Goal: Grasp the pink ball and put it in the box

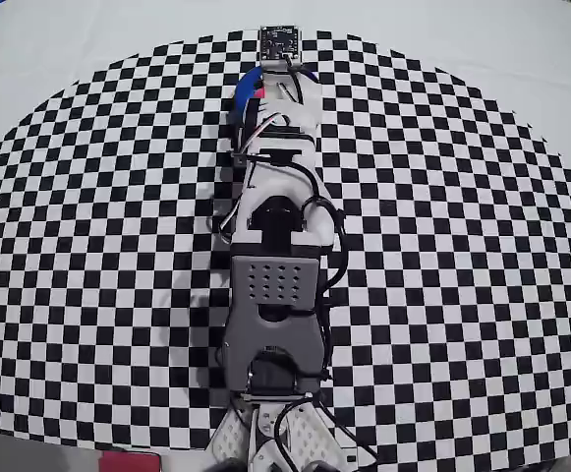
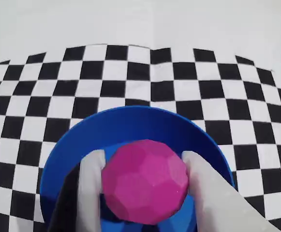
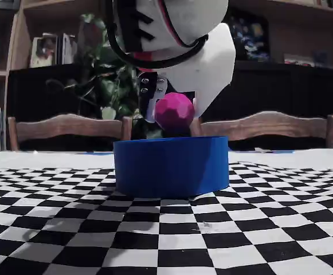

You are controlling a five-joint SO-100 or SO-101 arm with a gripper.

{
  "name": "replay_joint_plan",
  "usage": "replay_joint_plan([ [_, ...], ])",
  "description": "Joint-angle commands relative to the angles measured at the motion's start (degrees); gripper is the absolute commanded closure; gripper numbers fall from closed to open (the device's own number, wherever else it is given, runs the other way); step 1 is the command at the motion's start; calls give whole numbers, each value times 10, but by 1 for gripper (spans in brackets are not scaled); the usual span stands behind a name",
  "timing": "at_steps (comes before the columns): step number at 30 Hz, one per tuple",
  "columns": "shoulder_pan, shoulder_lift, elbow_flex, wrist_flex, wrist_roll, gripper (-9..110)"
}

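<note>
The pink ball (image 2: 145, 181) is a faceted magenta sphere clamped between my gripper's two white fingers (image 2: 91, 188). My gripper (image 2: 142, 157) is shut on it, directly over the blue floor of the box (image 2: 130, 121), a round blue tub. In the fixed view the ball (image 3: 174, 112) hangs in the gripper (image 3: 175, 117) just above the rim of the box (image 3: 171, 166), over its middle. From overhead the arm covers most of the box (image 1: 243, 93); only a blue arc shows at the far end.
The checkered mat (image 1: 442, 246) ends in a curved edge on plain white tabletop. A small dark circuit board (image 1: 280, 41) sits on the gripper. A pink-red block (image 1: 128, 462) lies at the near edge by the arm's base. Chairs (image 3: 69, 126) stand behind the table.
</note>
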Motion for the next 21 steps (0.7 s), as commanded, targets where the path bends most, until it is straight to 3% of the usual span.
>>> replay_joint_plan([
  [1, 3, 7, -16, -11, -2, 71],
  [4, 3, 11, -16, -11, 1, 66],
  [12, -2, 61, 19, -11, 18, 66],
  [19, -38, 188, 110, -11, 219, 67],
  [21, -51, 241, 147, -11, 309, 75],
])
